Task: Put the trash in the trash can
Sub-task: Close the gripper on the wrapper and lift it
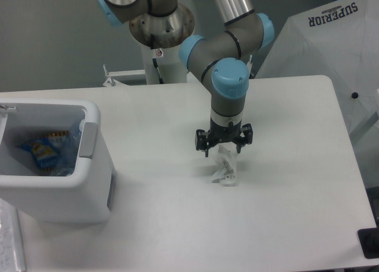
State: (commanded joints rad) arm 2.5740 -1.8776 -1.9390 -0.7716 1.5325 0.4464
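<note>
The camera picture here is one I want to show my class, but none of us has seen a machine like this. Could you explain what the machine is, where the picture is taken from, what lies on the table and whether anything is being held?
The grey and blue machine is a jointed robot arm. At its tip is a black gripper with two fingers, which works like a simple hand. One fixed camera looks down at the white table from the front.

On the table, right under the gripper, lies a crumpled clear plastic wrapper. The fingers are spread on either side of its top and have not closed, so it is not held yet. At the left stands a boxy white trash can with a grey tab on its side. Inside it lies something with a bluish label, probably trash dropped there already. The wrapper looks set to go in too.
</note>
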